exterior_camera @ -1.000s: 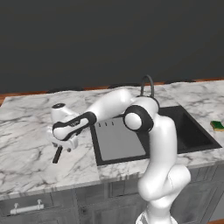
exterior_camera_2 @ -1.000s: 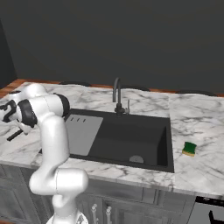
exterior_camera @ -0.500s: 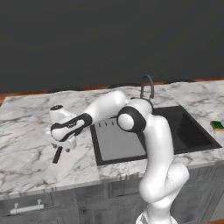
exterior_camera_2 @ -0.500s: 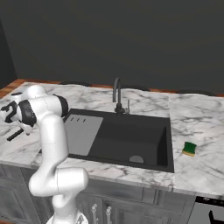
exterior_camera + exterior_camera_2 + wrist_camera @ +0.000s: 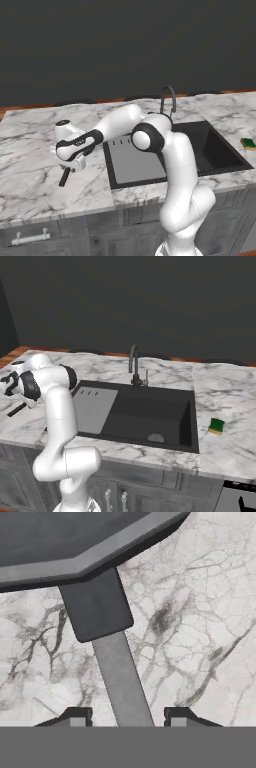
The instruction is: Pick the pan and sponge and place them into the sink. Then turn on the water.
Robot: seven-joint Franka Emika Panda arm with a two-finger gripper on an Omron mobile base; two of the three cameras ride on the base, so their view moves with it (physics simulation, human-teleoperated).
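Here, rendered kitchen with a white marble counter [image 5: 30, 165] against a dark wall. Near its middle, a black recessed sink [image 5: 150, 416] with a flat grey drainboard [image 5: 135, 162] on one side and a dark gooseneck tap [image 5: 133, 363] at the back edge. White arm bent low over the counter beyond the drainboard, away from the basin, wrist turned downward. In the hand view, claw [image 5: 127, 718] pointing down at the pan [image 5: 75, 537]: dark round rim across the top, black handle block below it, and the grey handle strip [image 5: 122, 684] running down between the two dark fingertips [image 5: 77, 714]. Fingertips standing on either side of the strip with marble visible in the gaps, so parted rather than pressed together; contact with the handle cannot be told. In the left base view, end of the pan's handle [image 5: 64, 176] poking out from under the wrist onto the marble; pan body hidden behind the arm. In the right base view, same handle end [image 5: 17, 409] lying on the counter just below the wrist. Sponge [image 5: 216, 426], small, green on top with a yellow side, lying flat on the counter on the far side of the sink from the arm, well apart from the pan; also at the frame edge in the left base view [image 5: 248, 144]. Pan and sponge both outside the basin.
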